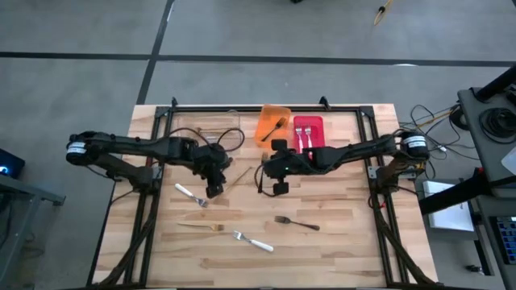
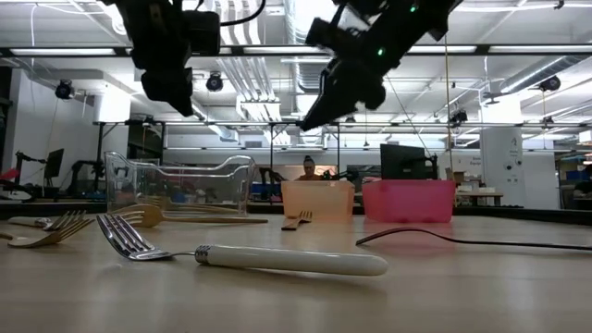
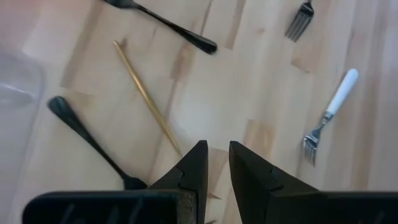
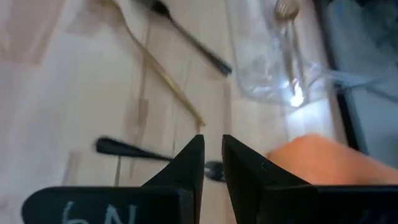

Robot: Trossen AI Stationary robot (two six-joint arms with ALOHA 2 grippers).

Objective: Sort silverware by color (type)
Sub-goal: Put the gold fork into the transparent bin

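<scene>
Table (image 1: 339,242) of pale wood planks carries everything we note, with both arms reaching in over its middle. Along the far edge we find three bins: a clear bin (image 2: 180,185) holding gold pieces, an orange bin (image 1: 273,123) with one dark fork lying in it, and a red bin (image 1: 308,134) with two pale-handled forks side by side. We place the left gripper (image 1: 214,190) above the wood left of centre, its fingers (image 3: 196,168) drawn close with only a narrow slit between them and nothing in that slit. We place the right gripper (image 1: 280,187) just right of centre, raised off the table; its fingers (image 4: 193,163) are likewise nearly together and carry nothing that we can see. Loose silverware lies on the near half: a white-handled fork (image 1: 187,194) near the left gripper, a second white-handled fork (image 1: 254,242) nearer the front edge, a gold fork (image 1: 201,227) between them, and a black fork (image 1: 297,222) to the right. Between the two grippers we record a thin gold utensil (image 3: 148,99) and a black utensil (image 3: 87,142) flat on the wood.
</scene>
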